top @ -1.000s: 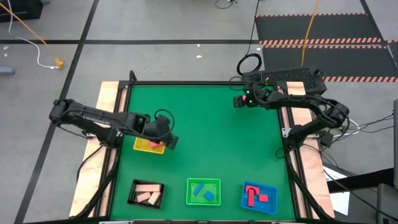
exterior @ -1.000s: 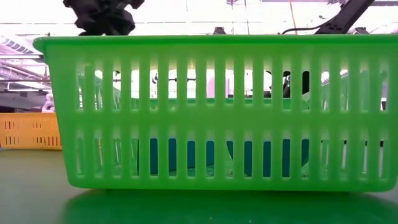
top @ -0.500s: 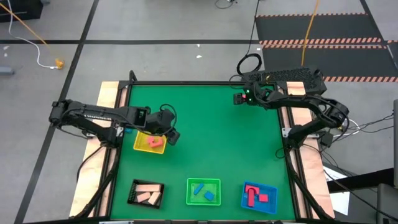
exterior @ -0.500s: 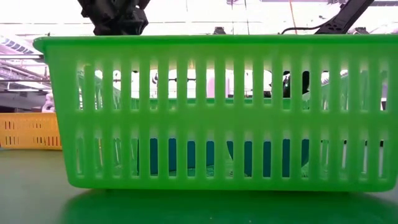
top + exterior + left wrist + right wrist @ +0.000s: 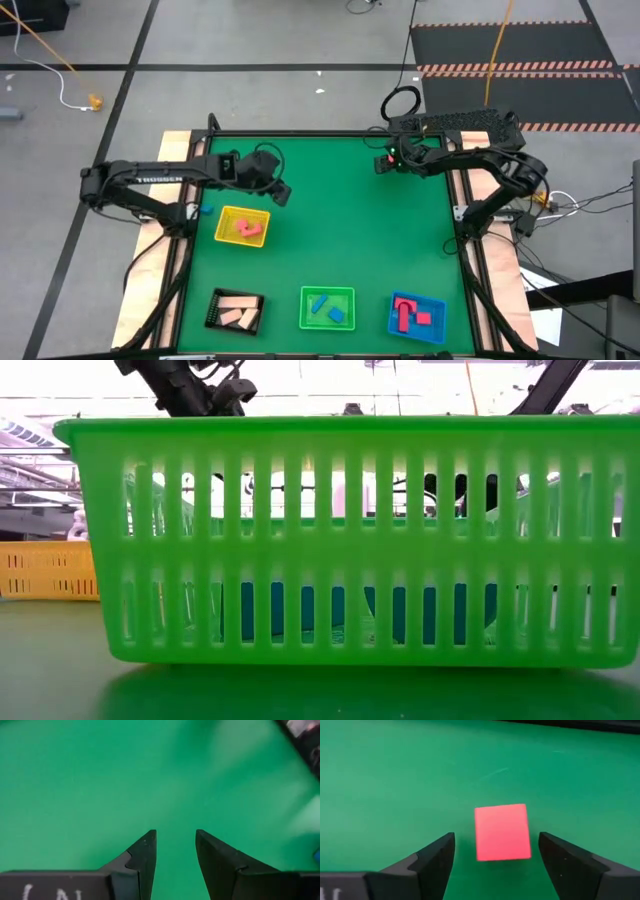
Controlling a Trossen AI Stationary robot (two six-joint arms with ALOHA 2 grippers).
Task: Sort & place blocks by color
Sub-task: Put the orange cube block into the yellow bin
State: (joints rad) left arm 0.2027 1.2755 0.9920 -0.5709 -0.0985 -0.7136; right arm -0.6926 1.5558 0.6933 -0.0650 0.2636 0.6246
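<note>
Near the front of the bench sit the black tray with cream blocks, the green tray with blue blocks and the blue tray with red blocks. Farther back, the yellow tray holds pink blocks. The left pincer hangs just past it, a little open and empty. Farthest, the right pincer is wide open around one last red block, probably to grab it.

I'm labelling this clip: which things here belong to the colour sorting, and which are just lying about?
Job:
- pink block between the open right gripper fingers
- pink blocks in yellow tray
- cream blocks, black tray
- blue blocks, green tray
- red blocks, blue tray
- left gripper, open, empty

Lying about:
- floor cables
</note>
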